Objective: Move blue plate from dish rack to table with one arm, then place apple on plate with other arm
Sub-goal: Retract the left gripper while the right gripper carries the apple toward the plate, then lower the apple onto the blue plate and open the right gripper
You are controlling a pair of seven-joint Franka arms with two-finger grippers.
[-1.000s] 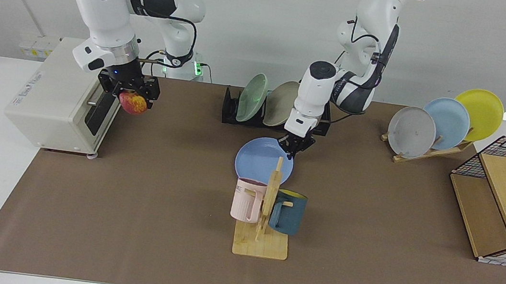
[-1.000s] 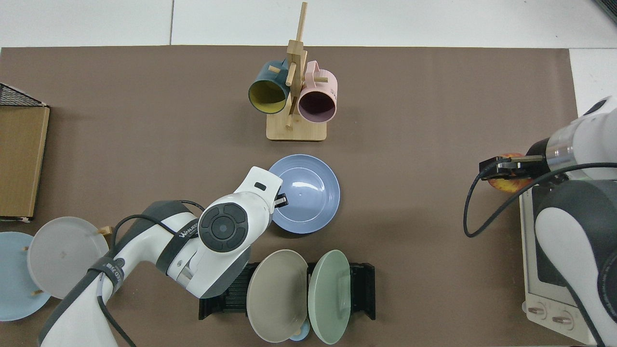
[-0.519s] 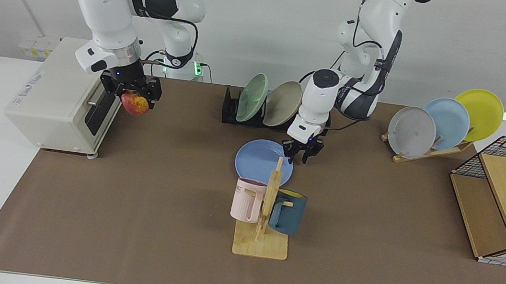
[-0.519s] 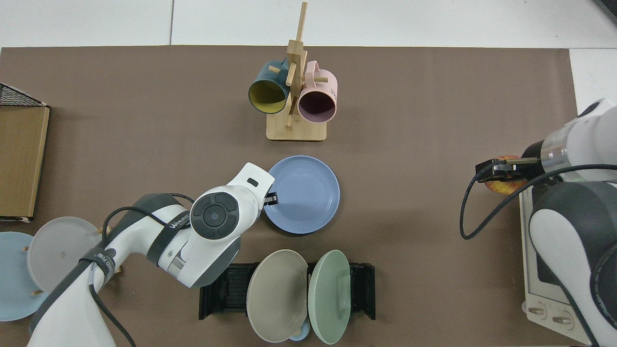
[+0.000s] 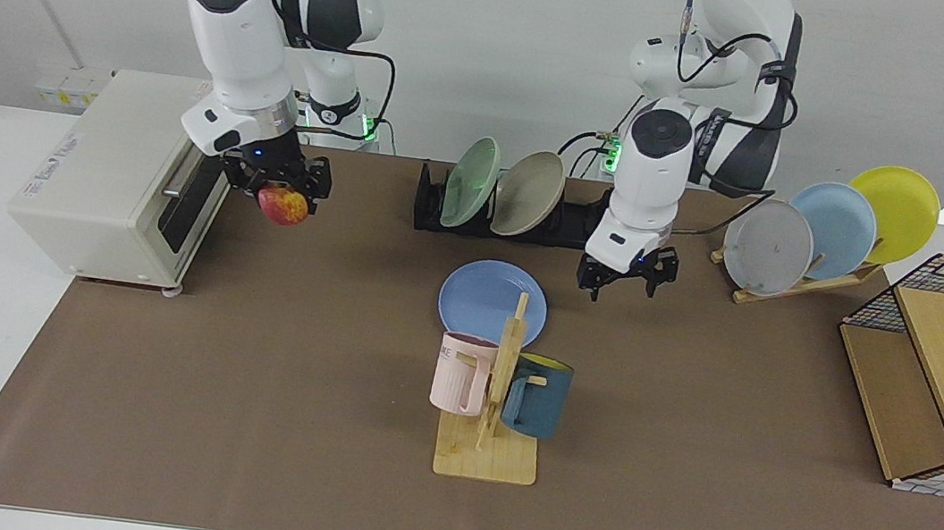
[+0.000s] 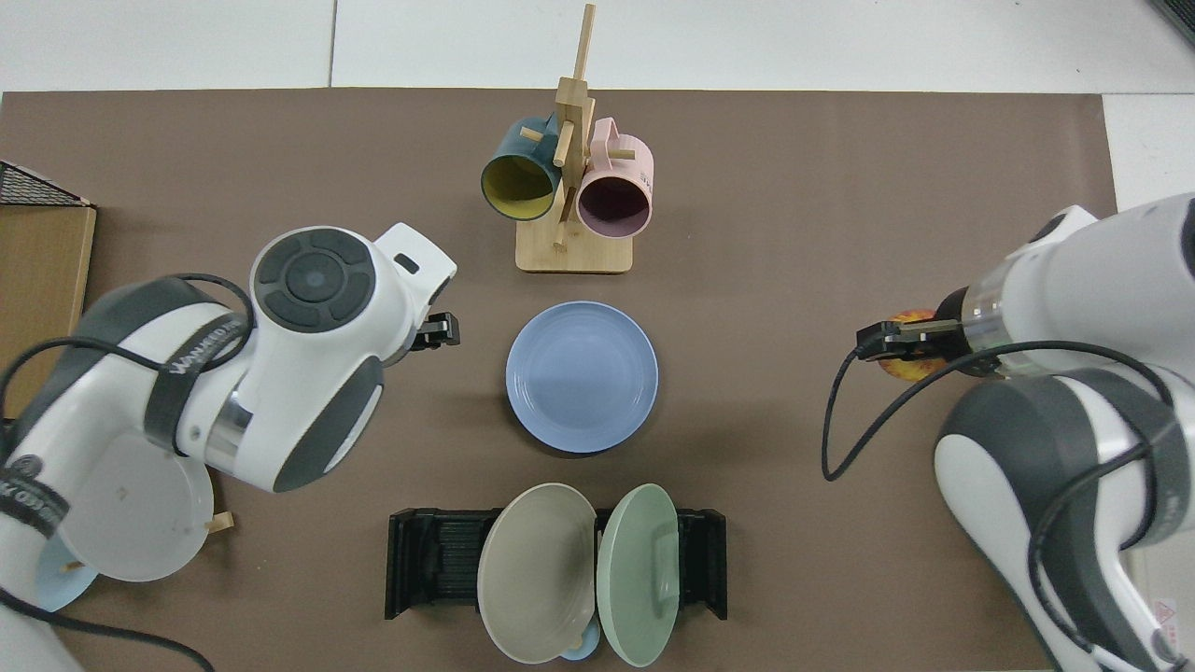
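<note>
Facing view, plate: we see the round, glossy periwinkle-blue plate (image 5: 493, 301) lying flat on the brown mat of the white table (image 5: 237, 416), between the low black slotted dish rack (image 5: 572, 223) and the wooden mug stand (image 5: 488, 447) with its pink and dark teal mugs.
Change, left arm: half a second ago the left gripper (image 5: 625, 282) stood at the plate's edge; now it has drawn clear, hanging beside the plate with its black fingers spread and nothing between them.
Change, right arm: the right gripper (image 5: 279, 187) has travelled from the front of the cream toaster oven (image 5: 114, 176) toward the middle, and remains clamped on the small red-and-yellow apple (image 5: 283, 206).
Top view, gap: we find the apple (image 6: 904, 359) well apart from the plate (image 6: 583, 376), with bare mat between them.
Meaning for the task: we judge the first half done, since the plate is off the rack and released; what remains is carrying the apple over and setting it down on the plate.
Rack contents: a pale green plate (image 5: 471, 182) and a beige plate (image 5: 528, 193) stand in the slots.
Writing: in the top view we read part of a name on the left arm's dark wrist band, roughly "WANUEE"; the print on the oven's top and on the pink mug is too small for us to read.
</note>
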